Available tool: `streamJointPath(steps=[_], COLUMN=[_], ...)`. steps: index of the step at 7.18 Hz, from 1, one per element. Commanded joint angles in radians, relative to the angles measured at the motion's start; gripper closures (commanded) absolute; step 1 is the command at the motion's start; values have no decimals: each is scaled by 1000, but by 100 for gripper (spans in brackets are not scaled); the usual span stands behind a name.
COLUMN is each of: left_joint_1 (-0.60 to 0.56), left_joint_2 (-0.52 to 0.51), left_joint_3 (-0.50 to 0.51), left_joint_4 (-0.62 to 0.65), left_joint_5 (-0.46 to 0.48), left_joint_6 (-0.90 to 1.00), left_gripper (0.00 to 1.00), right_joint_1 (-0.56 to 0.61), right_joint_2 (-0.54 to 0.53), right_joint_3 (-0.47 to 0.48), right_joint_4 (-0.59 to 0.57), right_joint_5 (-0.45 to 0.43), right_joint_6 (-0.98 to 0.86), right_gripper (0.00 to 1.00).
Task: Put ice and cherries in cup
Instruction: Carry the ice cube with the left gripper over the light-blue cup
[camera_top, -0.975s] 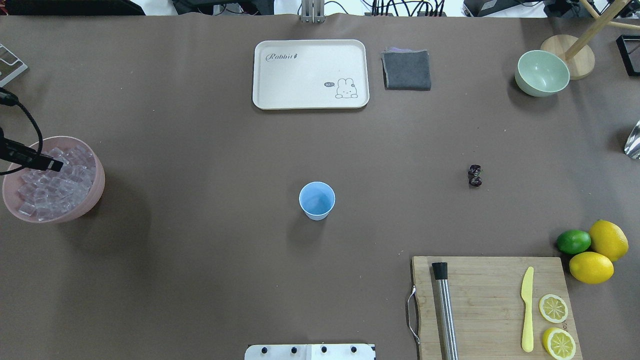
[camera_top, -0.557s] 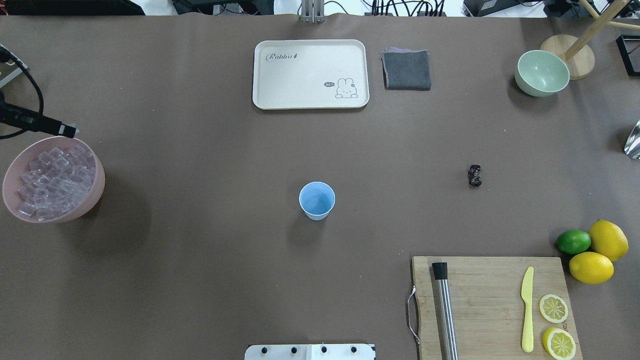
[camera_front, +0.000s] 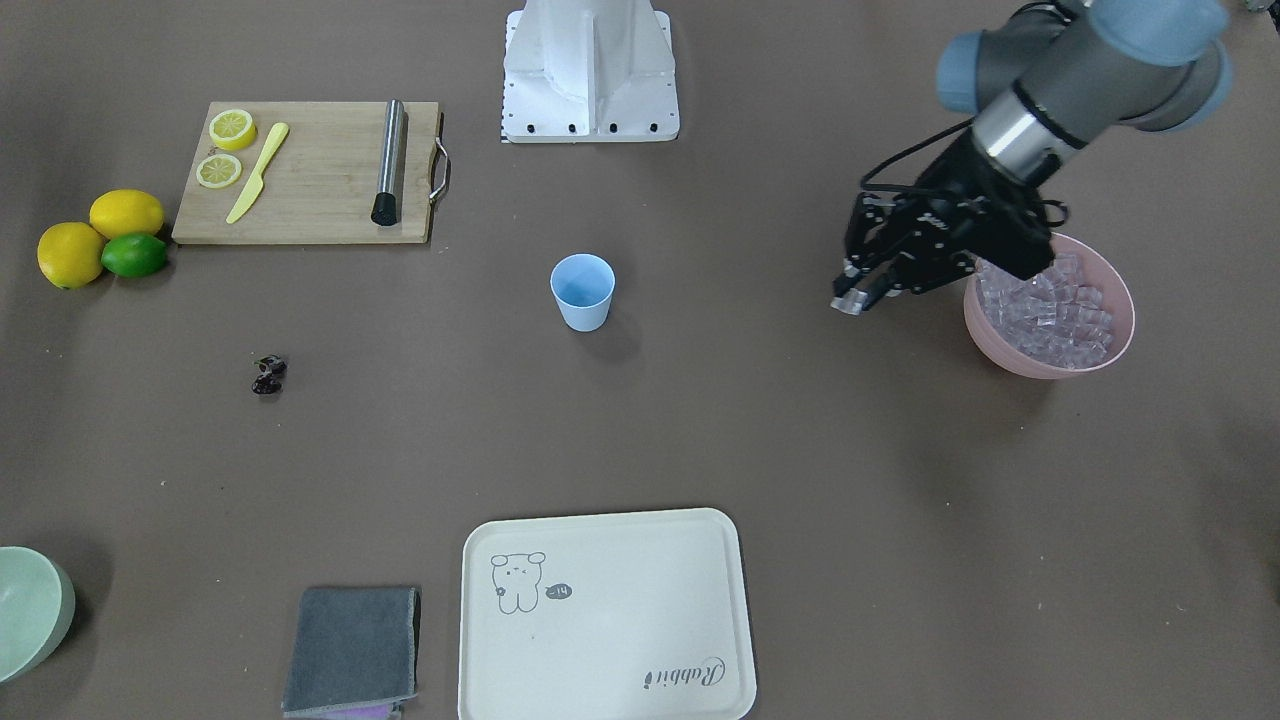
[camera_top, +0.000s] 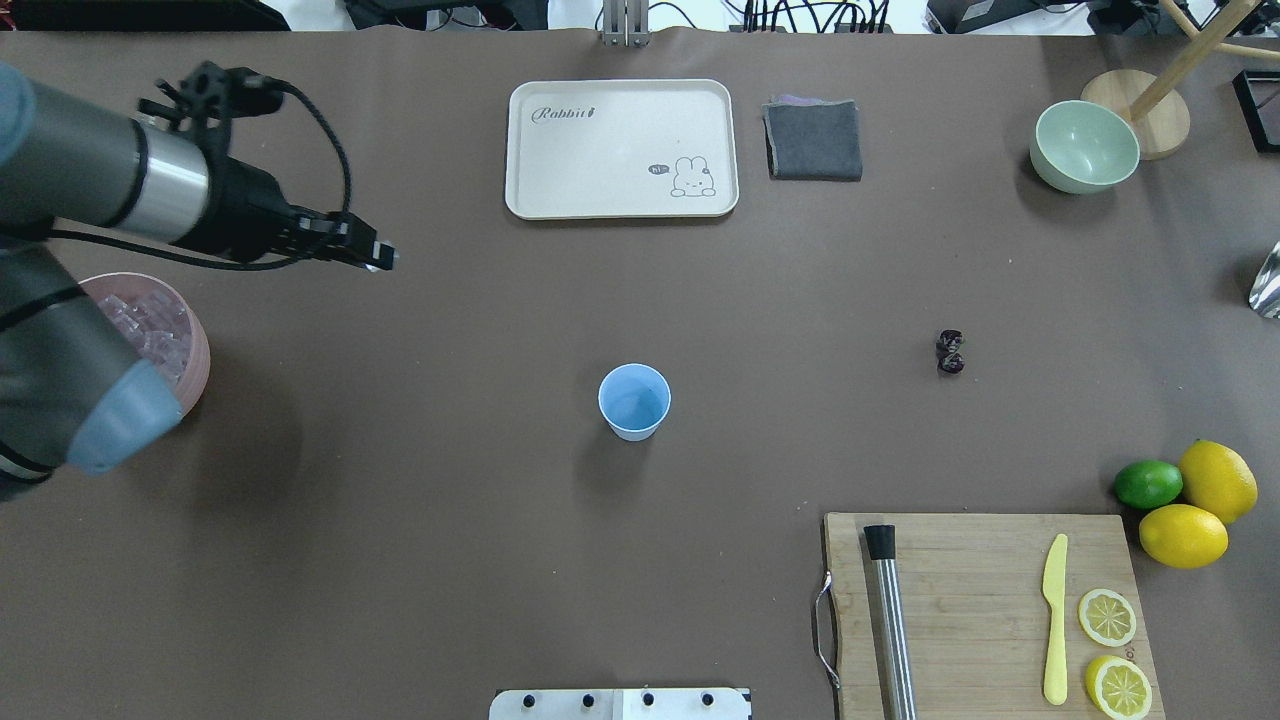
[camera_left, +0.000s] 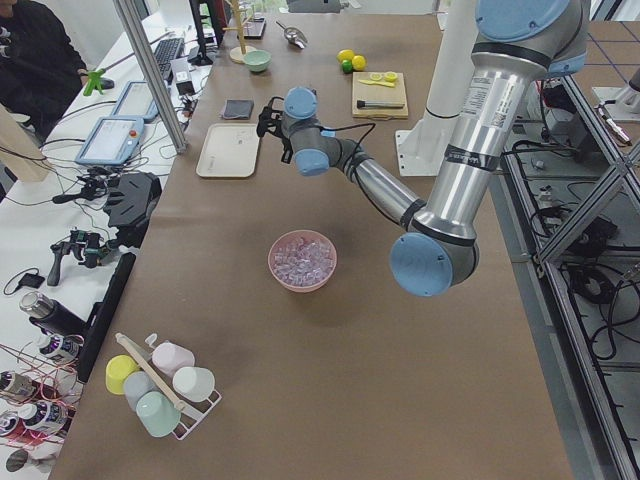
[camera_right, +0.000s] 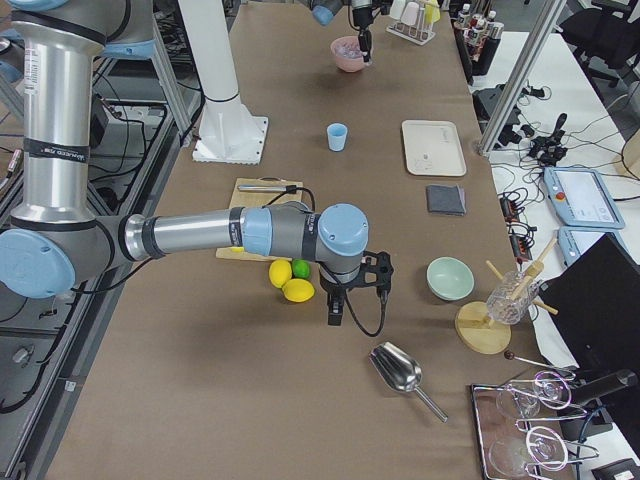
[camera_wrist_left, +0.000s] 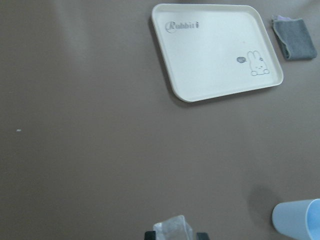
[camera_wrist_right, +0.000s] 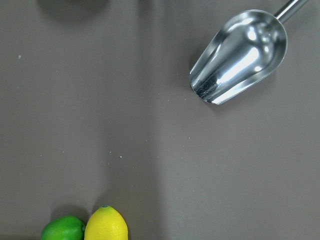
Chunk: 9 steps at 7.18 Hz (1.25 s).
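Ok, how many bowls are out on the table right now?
2. The pink bowl, full of ice, sits far over on the robot's left. The pale green bowl, empty, stands far right beside a wooden stand. No others show in any view.

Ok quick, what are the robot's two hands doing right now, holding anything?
Left gripper: closed on an ice cube.
Right gripper: open and empty, held still above the table.
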Motion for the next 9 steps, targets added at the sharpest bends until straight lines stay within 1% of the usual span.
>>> streamJointPath(steps=[1,2,3,4,6,9], left_joint_1=[185,243,303,358,418,428], left_joint_2=[-137,-185,-218,-224,-226,-241], left_joint_3=[52,52,49,52,63,107], left_joint_4=[37,84,89,89,89,88], left_joint_5=[195,255,311,364,434,449], left_joint_6=[-116,-135,-190,-196,-199,-201], left_gripper=[100,100,100,100,100,100], right_joint_1=[0,0,-2,-2,-2,-2], right_joint_2=[2,4,4,4,4,2], right_joint_3=[0,0,0,2,2,0], right_joint_4=[0,0,0,0,0,0], right_joint_5=[1,1,1,1,1,1], right_joint_6=[0,0,0,0,0,0], right_gripper=[0,0,0,0,0,0])
